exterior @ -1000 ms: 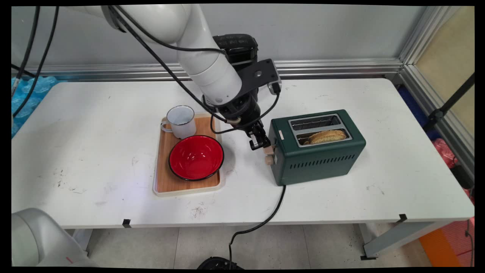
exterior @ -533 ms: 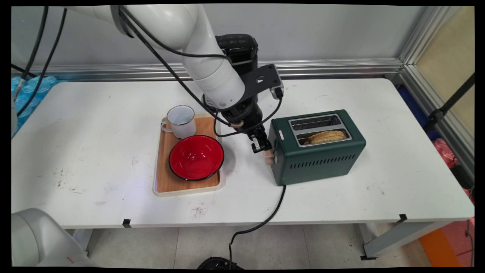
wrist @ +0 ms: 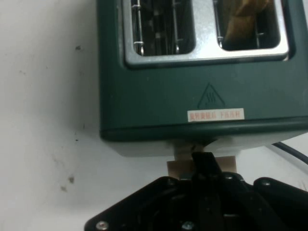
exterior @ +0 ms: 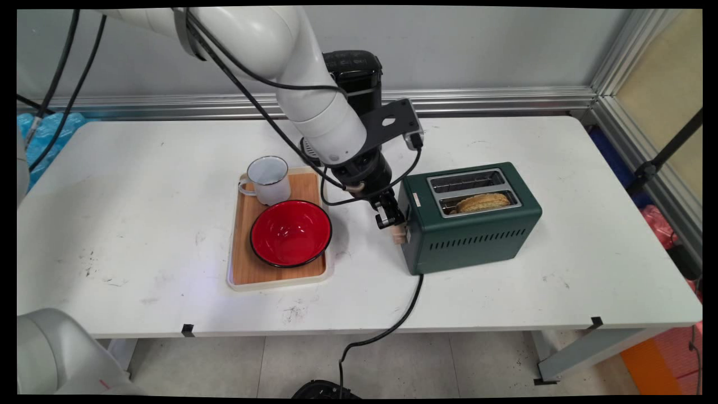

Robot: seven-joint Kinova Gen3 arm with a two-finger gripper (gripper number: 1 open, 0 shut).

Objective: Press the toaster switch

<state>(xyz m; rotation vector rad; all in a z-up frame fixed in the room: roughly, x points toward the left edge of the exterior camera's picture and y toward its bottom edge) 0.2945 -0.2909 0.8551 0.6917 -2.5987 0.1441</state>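
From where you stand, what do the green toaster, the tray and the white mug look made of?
Toaster: probably painted metal, matte dark green with punched vents and shiny steel slot frames. Tray: wood-grain inlay, perhaps bamboo, in a cream rim, likely plastic. Mug: looks like enamelled metal, glossy white with a thin dark rim.

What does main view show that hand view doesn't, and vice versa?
Main only: wooden tray with white mug and red bowl, black appliance behind the arm.
Hand only: readable red lettering and warning triangle on the toaster.
Both: green toaster, bread in one slot, hand at the tan lever.
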